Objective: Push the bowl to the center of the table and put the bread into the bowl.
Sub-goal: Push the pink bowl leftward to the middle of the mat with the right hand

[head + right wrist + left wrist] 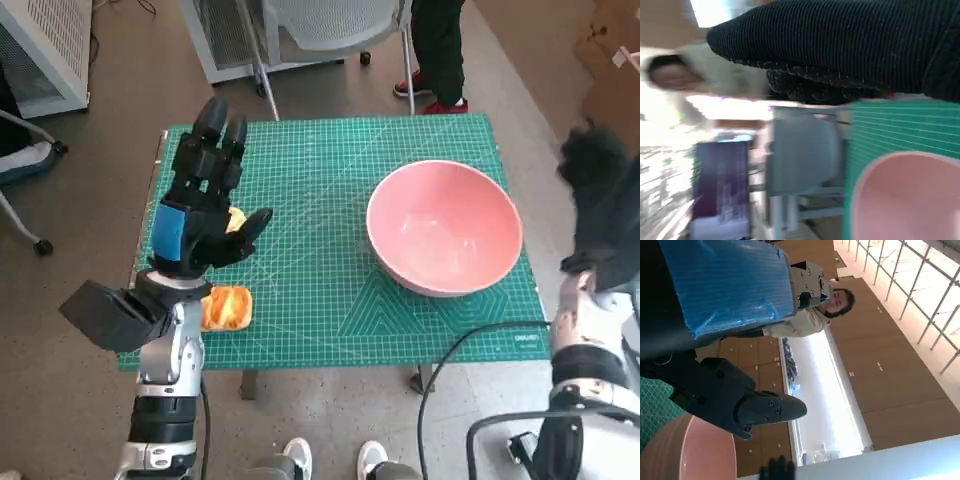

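Head view shows, at the left of the frame, the black left hand with blue tape on its back, raised above the green cutting mat that covers the table, its fingers spread apart and holding nothing. Directly under this hand and its wrist lies the orange-yellow piece of bread, resting on the mat near the lower left edge; a second small yellow part shows just beside the palm, and I cannot tell if it is the same piece. The wide pink round bowl stands at the right of the frame, well apart from the bread and not in the middle of the mat. At the right edge, the right hand in the black knitted glove is held up off the table's right side, clear of the bowl; whether its fingers are apart or together I cannot tell. In my judgement the right hand is the nearer one for the push, and the bowl must travel from it toward frame left.
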Robot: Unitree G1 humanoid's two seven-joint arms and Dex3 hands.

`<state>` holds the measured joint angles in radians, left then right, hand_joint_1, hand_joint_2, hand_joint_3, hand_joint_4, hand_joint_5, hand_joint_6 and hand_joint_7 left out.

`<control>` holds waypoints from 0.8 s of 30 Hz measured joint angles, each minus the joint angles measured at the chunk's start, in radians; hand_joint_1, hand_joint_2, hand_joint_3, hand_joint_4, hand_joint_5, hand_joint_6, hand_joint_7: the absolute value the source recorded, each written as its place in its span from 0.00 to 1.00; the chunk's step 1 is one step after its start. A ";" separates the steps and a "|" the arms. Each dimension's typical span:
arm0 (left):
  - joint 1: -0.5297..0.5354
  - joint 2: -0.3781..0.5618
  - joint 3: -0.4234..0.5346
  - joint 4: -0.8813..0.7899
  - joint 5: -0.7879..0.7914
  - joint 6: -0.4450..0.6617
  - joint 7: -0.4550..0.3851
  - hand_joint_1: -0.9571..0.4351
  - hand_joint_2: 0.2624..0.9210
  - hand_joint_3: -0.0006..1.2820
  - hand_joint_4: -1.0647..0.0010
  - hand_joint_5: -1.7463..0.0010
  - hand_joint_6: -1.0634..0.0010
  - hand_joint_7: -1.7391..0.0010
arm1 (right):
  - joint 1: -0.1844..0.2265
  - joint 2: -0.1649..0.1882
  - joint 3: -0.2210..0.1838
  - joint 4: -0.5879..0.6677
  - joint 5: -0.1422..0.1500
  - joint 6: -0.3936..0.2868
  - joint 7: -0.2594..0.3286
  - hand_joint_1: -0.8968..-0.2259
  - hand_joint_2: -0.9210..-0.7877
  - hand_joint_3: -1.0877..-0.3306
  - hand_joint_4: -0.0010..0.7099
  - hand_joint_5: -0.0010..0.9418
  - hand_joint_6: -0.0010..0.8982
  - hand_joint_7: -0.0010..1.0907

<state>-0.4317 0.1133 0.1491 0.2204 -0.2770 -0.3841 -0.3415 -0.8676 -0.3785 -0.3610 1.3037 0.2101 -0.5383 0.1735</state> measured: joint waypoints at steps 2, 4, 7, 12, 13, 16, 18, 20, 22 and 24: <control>0.003 0.000 0.000 -0.002 0.000 0.000 0.002 0.41 0.76 0.33 1.00 1.00 1.00 0.83 | 0.000 0.013 -0.006 0.003 0.000 0.025 0.000 0.72 0.00 0.70 0.38 0.00 0.46 0.01; 0.006 0.001 0.001 -0.003 0.000 0.000 0.002 0.40 0.76 0.32 1.00 1.00 1.00 0.83 | 0.000 0.028 -0.007 0.005 -0.002 0.045 -0.002 0.72 0.00 0.72 0.38 0.00 0.47 0.01; 0.008 0.002 0.001 -0.003 0.000 0.000 0.003 0.40 0.77 0.32 1.00 1.00 1.00 0.83 | 0.005 0.052 -0.005 0.009 -0.015 0.067 -0.008 0.72 0.00 0.72 0.39 0.01 0.47 0.01; 0.011 0.005 0.004 -0.003 -0.001 0.000 0.003 0.40 0.79 0.29 1.00 1.00 1.00 0.83 | 0.014 0.094 0.013 0.012 -0.044 0.094 -0.031 0.70 0.00 0.74 0.41 0.01 0.47 0.01; 0.012 0.005 0.005 -0.003 -0.001 0.000 0.003 0.40 0.80 0.29 1.00 1.00 1.00 0.83 | 0.015 0.102 0.016 0.012 -0.053 0.099 -0.036 0.70 0.00 0.74 0.41 0.01 0.47 0.01; 0.013 0.006 0.008 -0.003 -0.002 0.000 0.002 0.40 0.82 0.27 1.00 1.00 1.00 0.83 | 0.017 0.125 0.022 0.013 -0.061 0.110 -0.044 0.69 0.00 0.74 0.42 0.01 0.46 0.01; 0.014 0.006 0.009 -0.003 -0.003 0.000 0.002 0.39 0.83 0.26 1.00 1.00 1.00 0.83 | 0.017 0.140 0.025 0.013 -0.062 0.116 -0.044 0.69 0.00 0.73 0.43 0.01 0.45 0.00; 0.017 0.006 0.010 -0.005 -0.003 -0.001 0.002 0.39 0.84 0.25 1.00 1.00 1.00 0.83 | 0.017 0.159 0.029 0.013 -0.066 0.124 -0.044 0.69 0.00 0.72 0.43 0.01 0.45 0.00; 0.019 0.006 0.010 -0.005 -0.003 -0.002 0.002 0.39 0.84 0.25 1.00 1.00 1.00 0.83 | 0.017 0.177 0.033 0.013 -0.070 0.134 -0.044 0.70 0.00 0.72 0.43 0.01 0.45 0.00; 0.021 0.006 0.011 -0.005 -0.002 -0.004 0.002 0.39 0.85 0.24 1.00 1.00 1.00 0.82 | 0.016 0.195 0.036 0.013 -0.076 0.140 -0.043 0.71 0.00 0.70 0.42 0.01 0.44 0.00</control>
<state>-0.4102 0.1193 0.1597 0.2151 -0.2794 -0.3881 -0.3399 -0.8513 -0.1836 -0.3248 1.3166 0.1343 -0.3982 0.1301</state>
